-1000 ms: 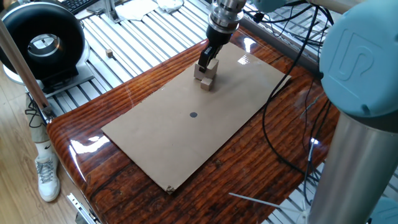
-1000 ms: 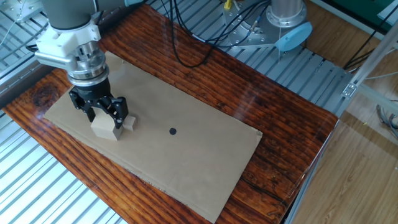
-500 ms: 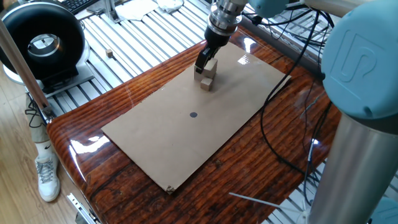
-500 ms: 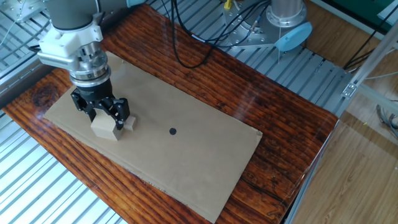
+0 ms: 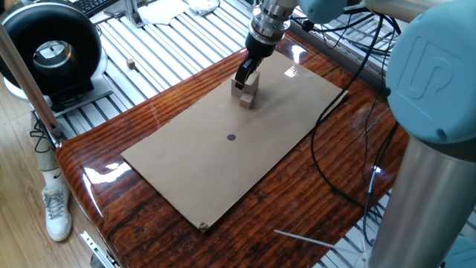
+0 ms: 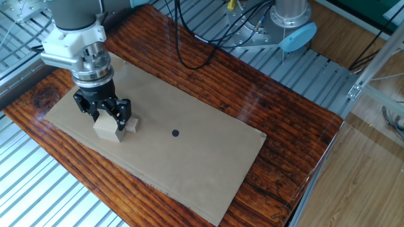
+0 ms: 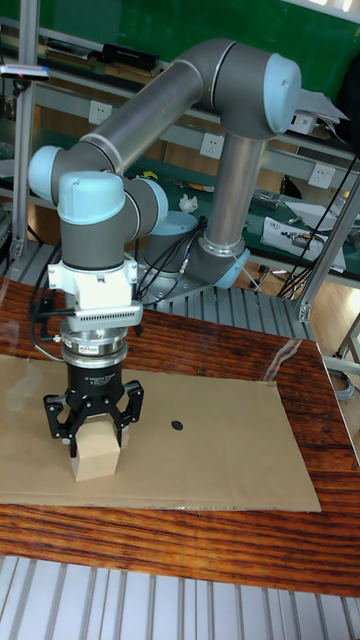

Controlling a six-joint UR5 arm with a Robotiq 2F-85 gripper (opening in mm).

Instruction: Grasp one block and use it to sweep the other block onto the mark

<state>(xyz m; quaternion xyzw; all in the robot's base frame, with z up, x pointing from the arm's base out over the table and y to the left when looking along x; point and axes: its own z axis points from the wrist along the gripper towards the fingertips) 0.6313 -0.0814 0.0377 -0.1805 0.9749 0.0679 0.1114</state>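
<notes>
The larger pale block (image 6: 105, 130) rests on the brown cardboard (image 6: 189, 164) near its left end. My gripper (image 6: 108, 120) points straight down over it, its fingers pressed against two opposite sides. The small tan cube (image 6: 132, 126) sits against the big block on the side facing the mark (image 6: 175, 133), a dark dot about a hand's width further along. One fixed view shows the gripper (image 5: 247, 77), big block (image 5: 248, 84), small cube (image 5: 246, 101) and mark (image 5: 231, 137) roughly in line. In the tall view the big block (image 7: 97, 458) hides the small cube; the gripper (image 7: 97, 437) and mark (image 7: 177, 425) show.
The cardboard (image 5: 186, 171) lies on a glossy wooden table (image 5: 134, 216) ringed by metal slats. A black round device (image 5: 52, 48) stands off the table's left corner. Black cables (image 5: 349, 134) trail over the right side. The arm's column (image 5: 439, 186) rises at the near right.
The gripper and wrist have shifted by only a few pixels. Both blocks stay in nearly the same place on the cardboard.
</notes>
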